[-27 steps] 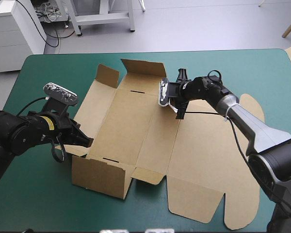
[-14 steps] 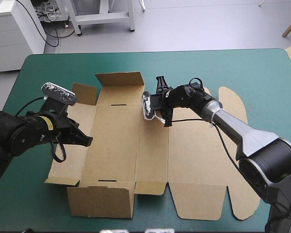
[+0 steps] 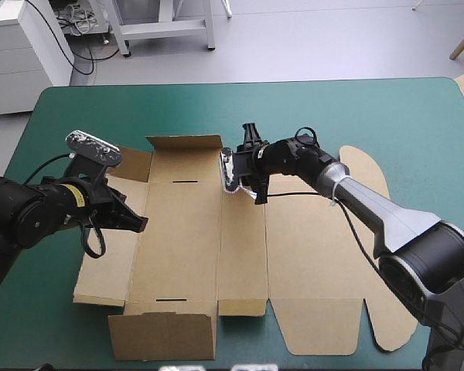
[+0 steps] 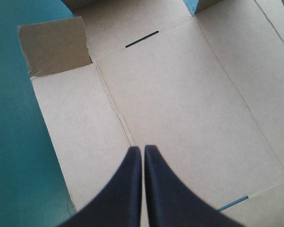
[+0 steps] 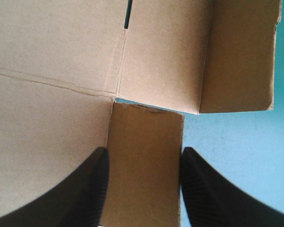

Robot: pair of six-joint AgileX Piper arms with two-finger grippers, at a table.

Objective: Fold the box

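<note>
Box (image 3: 178,232): we log it swung square to the table's (image 3: 387,108) edges since earlier; side walls still flat. Left gripper (image 4: 143,150) clenched, empty; right gripper (image 5: 144,158) released astride corner flap (image 5: 144,137).

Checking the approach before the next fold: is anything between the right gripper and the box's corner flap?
Nothing visible does. The right gripper is open, its fingers either side of the box's small flap, with only bare teal-green cover beside it.
</note>
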